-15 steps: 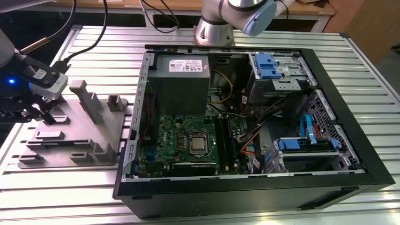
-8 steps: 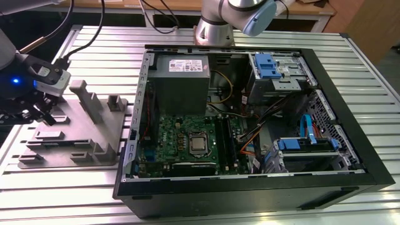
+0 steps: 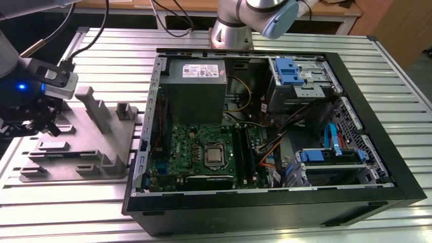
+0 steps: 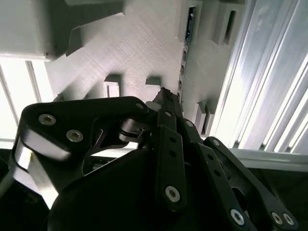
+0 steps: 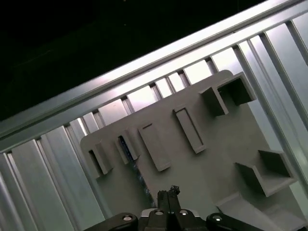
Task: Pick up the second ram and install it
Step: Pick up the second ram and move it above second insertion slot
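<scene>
The second ram (image 4: pixel 185 53) is a thin dark stick standing on edge in a slot of the grey moulded tray (image 4: pixel 139 48). In the first wrist view the ram (image 5: pixel 137 168) runs along the tray (image 5: pixel 211 159) towards the arm. My gripper (image 4: pixel 163 94) hangs just over the tray, its tips beside the stick's near end and drawn together, with nothing seen between them. The first wrist view puts the gripper (image 5: pixel 168 193) a little apart from the stick. In the exterior view the gripper (image 3: pixel 48 127) is over the tray (image 3: pixel 108 144) at the exterior view's left.
An open black computer case (image 3: pixel 378 126) lies to the exterior view's right of the tray on a ribbed aluminium table (image 3: pixel 68 202). Inside are a green motherboard (image 3: pixel 182 152) with its CPU socket (image 3: pixel 214 154), memory slots (image 3: pixel 241 149), a grey power supply (image 3: pixel 196 86) and blue drive brackets (image 3: pixel 287 71). Upright pegs (image 3: pixel 91 106) rise from the tray.
</scene>
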You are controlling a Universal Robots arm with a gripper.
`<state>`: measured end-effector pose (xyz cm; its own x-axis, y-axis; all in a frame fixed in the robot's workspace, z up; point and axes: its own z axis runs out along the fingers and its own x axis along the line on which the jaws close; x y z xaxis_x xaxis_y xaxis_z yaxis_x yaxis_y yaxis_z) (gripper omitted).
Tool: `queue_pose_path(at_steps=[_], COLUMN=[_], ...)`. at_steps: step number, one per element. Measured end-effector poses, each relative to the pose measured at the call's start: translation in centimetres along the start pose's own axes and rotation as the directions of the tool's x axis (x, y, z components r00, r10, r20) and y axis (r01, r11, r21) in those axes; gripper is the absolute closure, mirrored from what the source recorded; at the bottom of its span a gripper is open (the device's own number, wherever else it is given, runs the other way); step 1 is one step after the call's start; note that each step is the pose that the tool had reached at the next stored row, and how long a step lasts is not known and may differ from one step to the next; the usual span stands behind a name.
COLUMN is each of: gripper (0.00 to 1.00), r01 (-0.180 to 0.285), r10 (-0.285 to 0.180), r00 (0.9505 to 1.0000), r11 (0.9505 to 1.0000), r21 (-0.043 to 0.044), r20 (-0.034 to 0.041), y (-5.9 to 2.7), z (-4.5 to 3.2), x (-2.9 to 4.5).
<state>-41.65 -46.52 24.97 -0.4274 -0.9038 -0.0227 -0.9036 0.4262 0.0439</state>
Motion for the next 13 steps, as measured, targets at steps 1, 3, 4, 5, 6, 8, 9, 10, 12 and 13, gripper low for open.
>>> queue_pose_path(at_steps=[1, 3, 4, 5, 6, 8, 9, 10, 12, 13], gripper=[0.90, 0.90, 0.90, 0.90, 0.90, 0.90, 0.90, 0.90, 0.90, 0.90], r01=[0.018, 0.054, 0.072, 0.090, 0.108, 0.145, 0.163, 0.180, 0.215, 0.233], r10=[-0.018, -0.054, -0.072, -0.090, -0.108, -0.145, -0.163, -0.180, -0.215, -0.234], r00=[0.9998, 0.9985, 0.9974, 0.9959, 0.9941, 0.9894, 0.9867, 0.9836, 0.9765, 0.9723], r11=[0.9998, 0.9986, 0.9974, 0.9959, 0.9941, 0.9895, 0.9867, 0.9836, 0.9765, 0.9723], r21=[-0.0005, -0.0013, -0.0018, -0.0023, -0.0027, -0.0038, -0.0043, -0.0048, -0.0060, -0.0065], r20=[-0.0008, -0.0023, -0.0031, -0.0039, -0.0046, -0.0061, -0.0068, -0.0076, -0.0090, -0.0096], y=[0.00, -0.01, -0.01, -0.01, -0.01, -0.02, -0.02, -0.02, -0.02, -0.03], z=[0.03, 0.12, 0.16, 0.20, 0.24, 0.33, 0.37, 0.41, 0.49, 0.54], x=[0.00, 0.00, 0.00, 0.01, 0.01, 0.01, 0.01, 0.01, 0.01, 0.01])
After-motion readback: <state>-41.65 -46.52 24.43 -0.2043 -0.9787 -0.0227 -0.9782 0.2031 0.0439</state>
